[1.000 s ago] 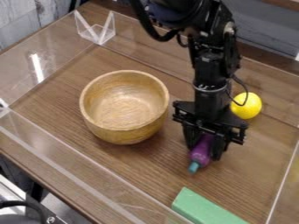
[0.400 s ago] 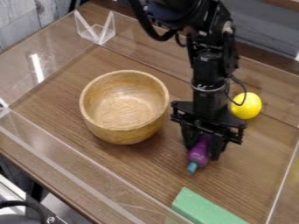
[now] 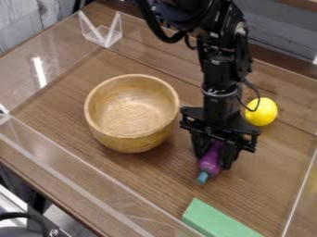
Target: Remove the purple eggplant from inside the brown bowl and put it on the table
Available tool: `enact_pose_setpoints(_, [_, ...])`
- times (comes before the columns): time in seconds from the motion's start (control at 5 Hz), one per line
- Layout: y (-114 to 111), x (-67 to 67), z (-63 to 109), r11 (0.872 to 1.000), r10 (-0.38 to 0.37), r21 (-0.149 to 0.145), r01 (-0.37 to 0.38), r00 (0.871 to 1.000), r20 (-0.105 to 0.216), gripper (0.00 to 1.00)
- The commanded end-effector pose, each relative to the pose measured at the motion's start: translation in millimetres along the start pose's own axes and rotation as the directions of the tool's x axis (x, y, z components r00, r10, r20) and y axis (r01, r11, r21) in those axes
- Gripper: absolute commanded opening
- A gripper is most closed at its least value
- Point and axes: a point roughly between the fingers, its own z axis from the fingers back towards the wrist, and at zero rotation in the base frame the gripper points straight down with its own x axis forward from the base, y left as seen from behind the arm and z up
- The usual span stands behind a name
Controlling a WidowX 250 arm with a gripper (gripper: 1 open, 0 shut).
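Over the last second I see almost nothing change: the arm sits in the same spot to the right of the brown bowl (image 3: 133, 113), and the purple eggplant (image 3: 212, 162) is in the same place beneath it. To me that stillness means the carry is finished and I am paused at the point of release.

The bowl is empty, its pale inside fully visible, so the first half of the job is done. The eggplant is outside it, low over the table (image 3: 87, 176) just right of the bowl, lying lengthwise with its bluish stem tip toward the near edge. The gripper (image 3: 220, 149) is closed on the eggplant's upper end, the dark fingers on either side of it. From this angle I cannot be sure whether the eggplant's lower end already rests on the wood or hangs just clear, though it looks down.

The arm comes in from the top of the view and drops nearly vertical, with the gripper aimed straight down. The yellow lemon (image 3: 260, 112) sits just behind and to the right, apart from the fingers, and the green block (image 3: 229, 222) lies near the front edge, well clear. I judge that letting go and lifting is all that remains.
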Motion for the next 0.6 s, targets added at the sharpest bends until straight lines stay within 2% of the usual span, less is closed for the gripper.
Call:
enact_pose_setpoints(0.0, [1.3,6.4,11.2,1.000,0.008,-0.007,-0.007,0.999,0.038,0.00])
enact_pose_setpoints(0.4, [1.9,5.4,12.0,1.000,0.014,-0.010,-0.013,0.999,0.033,0.00])
